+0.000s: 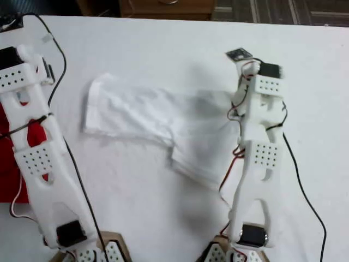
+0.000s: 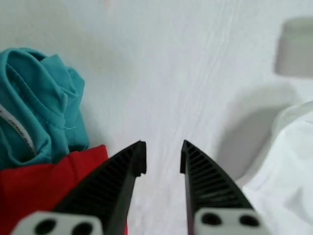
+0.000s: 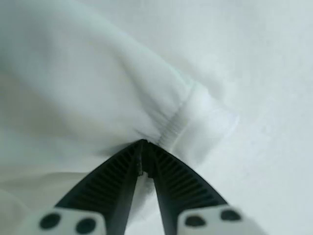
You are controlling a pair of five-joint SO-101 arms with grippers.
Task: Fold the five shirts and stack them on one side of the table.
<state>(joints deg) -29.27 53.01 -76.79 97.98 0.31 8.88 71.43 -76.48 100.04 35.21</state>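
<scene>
My right gripper (image 3: pixel 144 149), ribbed matt black plastic, pinches the white shirt (image 3: pixel 88 83), soft matt cloth. Beside my left gripper (image 2: pixel 163 149), the red shirt (image 2: pixel 44 186) and teal shirt (image 2: pixel 39 98) are matt cloth too.

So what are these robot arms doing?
They're working on folding shirts. The right gripper is pinching the white shirt by a stitched hem. That shirt lies rumpled in the middle of the table, not neatly folded yet. The left gripper is open and holds nothing. It hangs over bare table next to a teal shirt and a red shirt bunched together.
</scene>
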